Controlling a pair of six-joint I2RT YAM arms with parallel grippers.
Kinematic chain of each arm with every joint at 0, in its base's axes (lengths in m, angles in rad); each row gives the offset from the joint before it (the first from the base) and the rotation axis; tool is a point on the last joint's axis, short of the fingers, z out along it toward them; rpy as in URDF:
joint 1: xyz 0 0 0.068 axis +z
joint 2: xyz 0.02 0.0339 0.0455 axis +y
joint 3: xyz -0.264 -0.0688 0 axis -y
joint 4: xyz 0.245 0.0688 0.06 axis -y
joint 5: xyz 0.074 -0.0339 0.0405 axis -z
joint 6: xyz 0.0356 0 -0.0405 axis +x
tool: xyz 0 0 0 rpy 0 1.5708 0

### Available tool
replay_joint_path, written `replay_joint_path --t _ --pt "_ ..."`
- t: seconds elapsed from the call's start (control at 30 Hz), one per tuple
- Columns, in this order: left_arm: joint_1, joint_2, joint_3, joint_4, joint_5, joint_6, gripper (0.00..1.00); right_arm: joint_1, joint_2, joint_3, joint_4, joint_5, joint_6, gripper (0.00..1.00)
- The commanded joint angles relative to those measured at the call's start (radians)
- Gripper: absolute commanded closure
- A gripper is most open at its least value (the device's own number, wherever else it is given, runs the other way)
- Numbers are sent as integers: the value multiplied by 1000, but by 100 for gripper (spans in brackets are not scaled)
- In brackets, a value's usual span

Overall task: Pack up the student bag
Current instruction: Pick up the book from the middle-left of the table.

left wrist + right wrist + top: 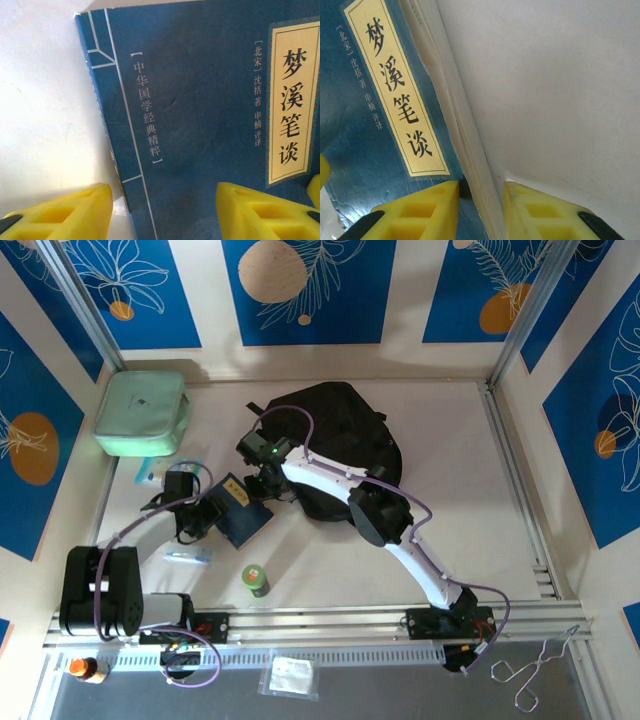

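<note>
I see the student bag (330,415), black soft fabric, slumped at the far middle of the counter (480,490), with a blue book (243,520) near its front left. My left hand (162,195) hangs spread over the book's spine. My right hand (480,192) narrowly brackets the page edge; I cannot tell whether it pinches.
</note>
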Motion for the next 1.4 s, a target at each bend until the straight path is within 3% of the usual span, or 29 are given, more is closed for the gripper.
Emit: replay_joint_path --t 0.0,0.37,0.73,0.97,1.37 --pt "8 27 -8 38 57 5 46 -1 18 -33 -19 -20 18 77" --pt "8 30 10 137 242 -31 57 -14 19 -110 16 -75 56 85" --pt "8 -184 44 200 354 -76 60 -28 12 -152 37 -94 75 87" --pt "8 -61 112 69 402 -1 61 -31 -12 -180 72 -109 85 87" --pt "6 -1 147 -16 320 60 68 -39 -30 -204 86 -104 92 88"
